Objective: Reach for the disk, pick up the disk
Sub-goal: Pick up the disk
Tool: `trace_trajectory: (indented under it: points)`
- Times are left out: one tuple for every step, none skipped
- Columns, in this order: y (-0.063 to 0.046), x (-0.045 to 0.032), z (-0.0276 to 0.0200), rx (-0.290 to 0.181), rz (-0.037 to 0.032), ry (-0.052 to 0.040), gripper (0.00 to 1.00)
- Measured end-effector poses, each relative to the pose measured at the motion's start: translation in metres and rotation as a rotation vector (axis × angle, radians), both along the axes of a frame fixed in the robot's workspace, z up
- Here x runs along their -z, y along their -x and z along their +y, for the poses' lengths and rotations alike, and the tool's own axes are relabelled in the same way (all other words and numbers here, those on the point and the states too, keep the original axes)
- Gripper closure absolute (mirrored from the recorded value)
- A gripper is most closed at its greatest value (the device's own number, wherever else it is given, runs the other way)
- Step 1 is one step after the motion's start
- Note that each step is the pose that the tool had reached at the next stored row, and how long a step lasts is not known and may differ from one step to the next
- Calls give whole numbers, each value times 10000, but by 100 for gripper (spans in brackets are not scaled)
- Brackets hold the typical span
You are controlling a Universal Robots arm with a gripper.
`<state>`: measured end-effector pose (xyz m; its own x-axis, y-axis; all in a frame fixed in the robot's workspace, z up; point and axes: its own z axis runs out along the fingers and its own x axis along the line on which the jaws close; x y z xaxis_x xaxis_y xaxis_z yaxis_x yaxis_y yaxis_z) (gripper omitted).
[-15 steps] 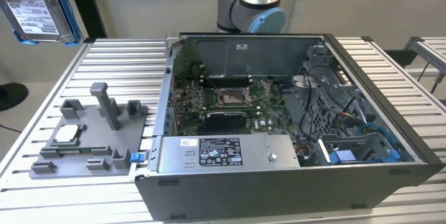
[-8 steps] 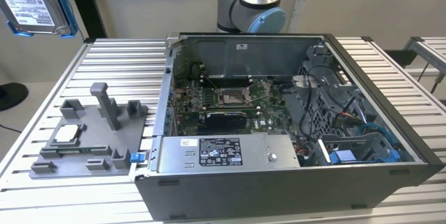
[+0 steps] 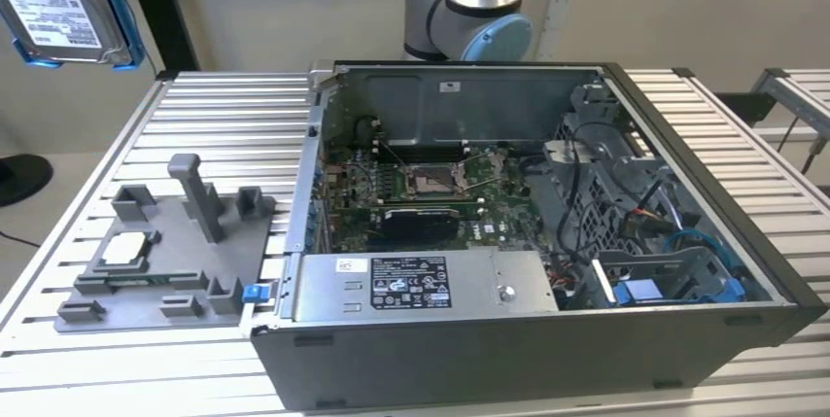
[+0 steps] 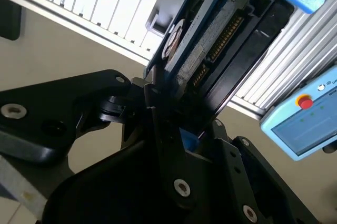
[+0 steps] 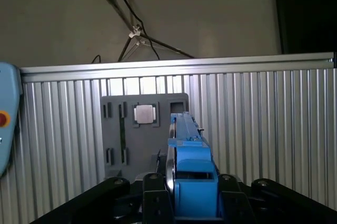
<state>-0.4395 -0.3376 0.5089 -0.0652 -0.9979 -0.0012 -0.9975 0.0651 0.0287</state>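
My hand [image 5: 189,187] sits nearest in the first wrist view, its 2 black fingers [image 5: 152,195] clenched on the disk [image 5: 188,153]. The disk's long axis runs straight out from my grip, held high, well apart from the worktop [image 3: 221,106] and the grey fixture plate [image 5: 158,103].

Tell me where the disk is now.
The disk is in the exterior view's top left corner, above the ribbed table and grey tray; both wrist views show it clamped in the hand.
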Motion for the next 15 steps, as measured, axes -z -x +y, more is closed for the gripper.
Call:
trace_trajectory:
  points:
    - [0,0,0,0,0,0,100]
    - [0,0,0,0,0,0,100]
    - [0,0,0,-1,0,0,100]
    - [-2,0,0,-1,0,0,100]
    - [-10,-1,-1,-1,0,0,100]
    - [-21,-1,-1,-2,0,0,100]
    - [-36,-1,0,-1,0,0,100]
    - [-54,-1,0,0,0,0,100]
    - [-76,-1,0,0,1,0,100]
    - [-100,-1,0,0,0,0,100]
    - [-126,-1,0,-1,0,0,100]
    - [-153,-1,0,0,1,0,100]
    - [-182,-1,0,0,2,1,100]
    - [-208,-1,0,0,2,1,100]
    - [-257,-1,0,0,2,0,100]
